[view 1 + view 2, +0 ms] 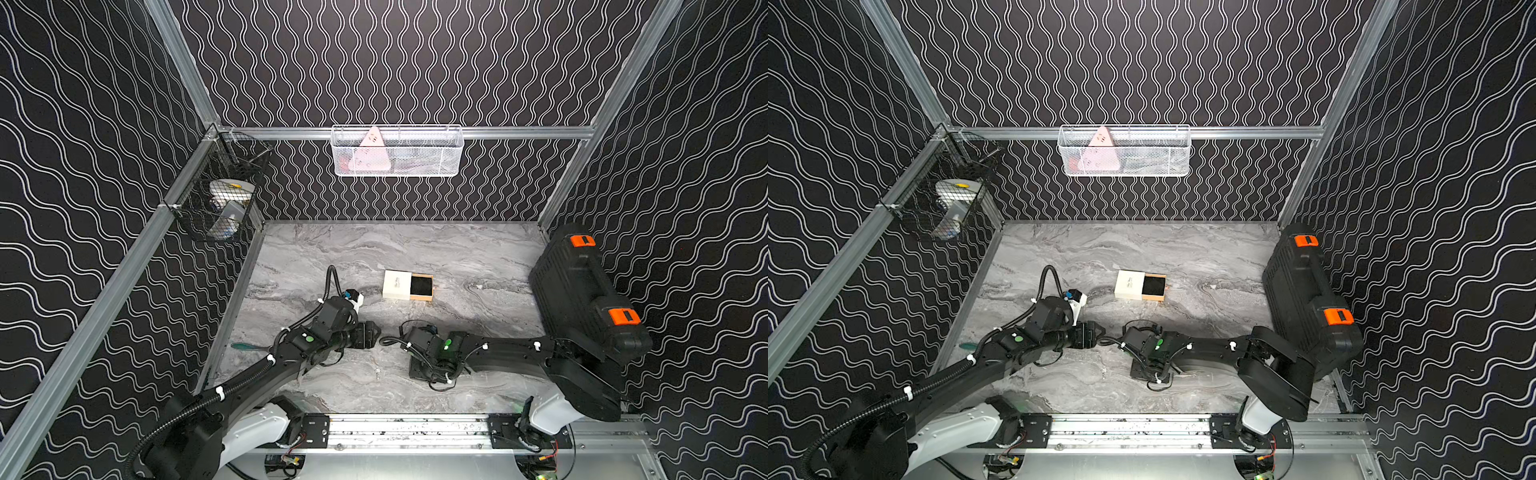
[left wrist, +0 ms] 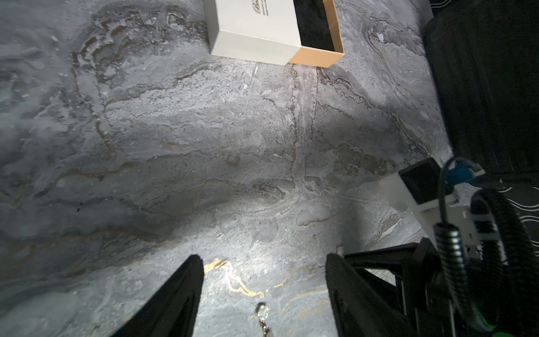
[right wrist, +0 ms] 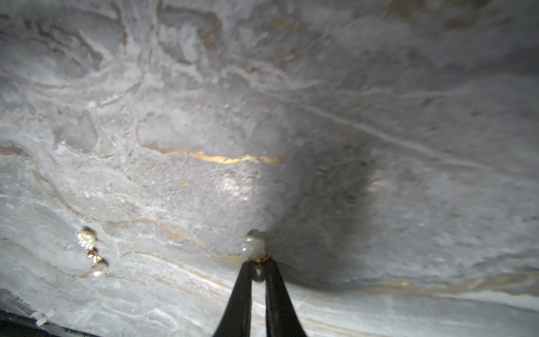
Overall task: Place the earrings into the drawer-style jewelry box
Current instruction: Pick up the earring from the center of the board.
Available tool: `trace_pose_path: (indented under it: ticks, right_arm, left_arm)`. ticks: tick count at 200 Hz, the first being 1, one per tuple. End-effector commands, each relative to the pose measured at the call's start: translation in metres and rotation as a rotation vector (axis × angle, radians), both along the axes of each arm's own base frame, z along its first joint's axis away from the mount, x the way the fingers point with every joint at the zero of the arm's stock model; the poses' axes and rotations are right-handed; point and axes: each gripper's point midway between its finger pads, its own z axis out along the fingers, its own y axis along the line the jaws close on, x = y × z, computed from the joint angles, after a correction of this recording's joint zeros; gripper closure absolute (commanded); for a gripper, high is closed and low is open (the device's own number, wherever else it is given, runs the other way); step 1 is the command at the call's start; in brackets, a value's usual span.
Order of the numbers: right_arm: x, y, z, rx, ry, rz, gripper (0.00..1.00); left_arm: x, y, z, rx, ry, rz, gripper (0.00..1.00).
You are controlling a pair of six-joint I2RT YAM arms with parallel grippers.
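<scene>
Entry: right tool (image 3: 258, 264), tips clamped on the first earring (image 3: 253, 247), low over the desk (image 3: 379, 87). The second earring (image 3: 92, 252) lies loose just beside it, flat on the desk, lower than the spread fingers of the empty left tool (image 2: 264, 258). The jewelry box (image 1: 397, 285) sits well apart, almost straight behind the right tool. Its drawer (image 1: 421, 286) is pulled open toward the black case (image 1: 582, 291). Likely carry: straight back to the drawer.
</scene>
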Motion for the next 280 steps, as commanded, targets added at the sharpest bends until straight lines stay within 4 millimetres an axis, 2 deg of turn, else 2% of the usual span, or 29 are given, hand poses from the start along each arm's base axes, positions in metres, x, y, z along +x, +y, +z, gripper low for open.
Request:
trace_pose_path:
  ticks: [1,65,121,168,203,242,280]
  right_arm:
    - [0.011,0.0,0.009,0.054,-0.055,-0.034,0.88]
    - [0.041,-0.001,0.032,0.329,-0.067,-0.163,0.88]
    - [0.056,0.0,0.041,0.46,-0.046,-0.229,0.88]
    - [0.059,-0.001,0.044,0.487,-0.052,-0.25,0.88]
    - [0.059,-0.002,0.046,0.499,-0.051,-0.256,0.88]
    - [0.059,-0.003,0.049,0.505,-0.06,-0.264,0.88]
    - [0.06,-0.004,0.053,0.511,-0.064,-0.266,0.88]
  left_arm:
    - [0.0,-0.016,0.009,-0.081,-0.022,-0.043,0.29]
    - [-0.018,-0.069,0.01,-0.173,-0.056,-0.211,0.29]
    - [-0.027,-0.107,0.001,-0.267,-0.052,-0.308,0.44]
    - [-0.028,-0.116,-0.012,-0.305,-0.015,-0.316,0.57]
    - [-0.029,-0.121,-0.021,-0.317,0.005,-0.334,0.59]
    - [-0.028,-0.127,-0.024,-0.353,0.017,-0.339,0.56]
    - [-0.027,-0.132,-0.028,-0.37,0.023,-0.351,0.63]
